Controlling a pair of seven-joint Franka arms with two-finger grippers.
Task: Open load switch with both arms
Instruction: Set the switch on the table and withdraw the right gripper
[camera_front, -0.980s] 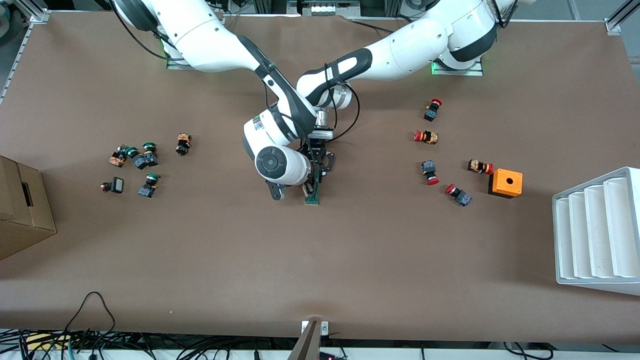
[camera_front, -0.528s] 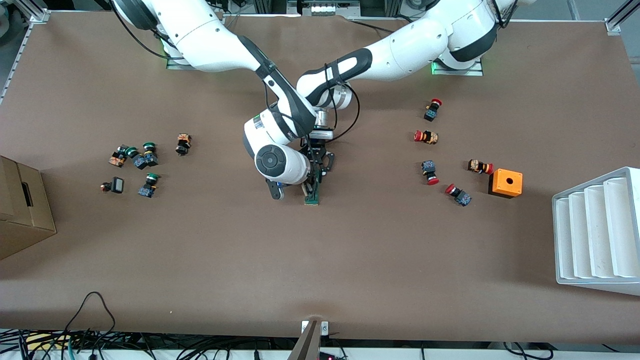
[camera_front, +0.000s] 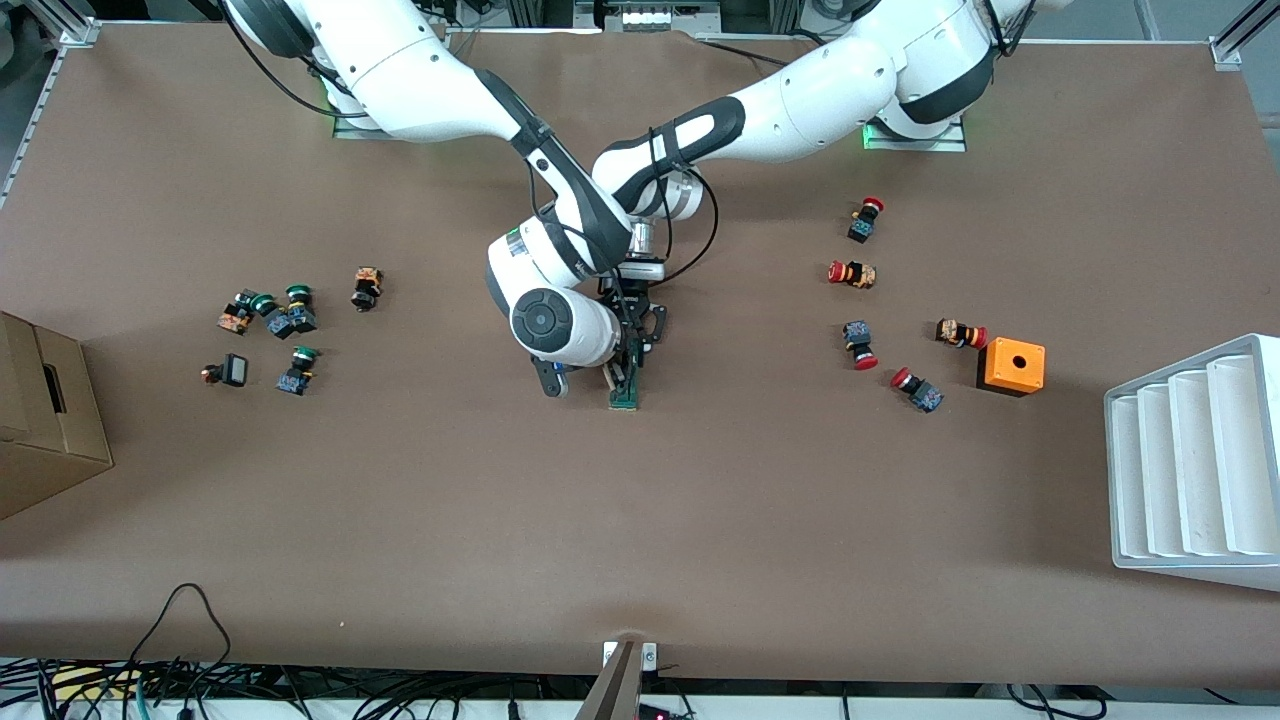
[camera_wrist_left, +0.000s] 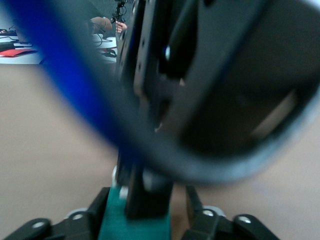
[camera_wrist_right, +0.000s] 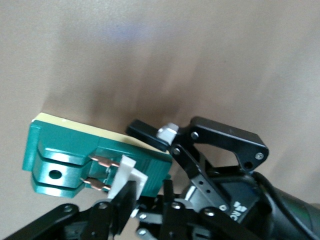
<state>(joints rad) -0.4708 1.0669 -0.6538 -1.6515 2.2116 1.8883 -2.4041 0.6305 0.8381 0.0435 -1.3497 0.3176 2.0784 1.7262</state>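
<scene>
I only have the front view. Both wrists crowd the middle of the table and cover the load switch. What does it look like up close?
Observer: The right wrist view shows the load switch as a dark-green block with a cream strip along one face and two copper terminals beside its white tab.
Operator: Where do the grippers meet it?
Observer: Both are at the tab end, with the left gripper right beside the right gripper.
</scene>
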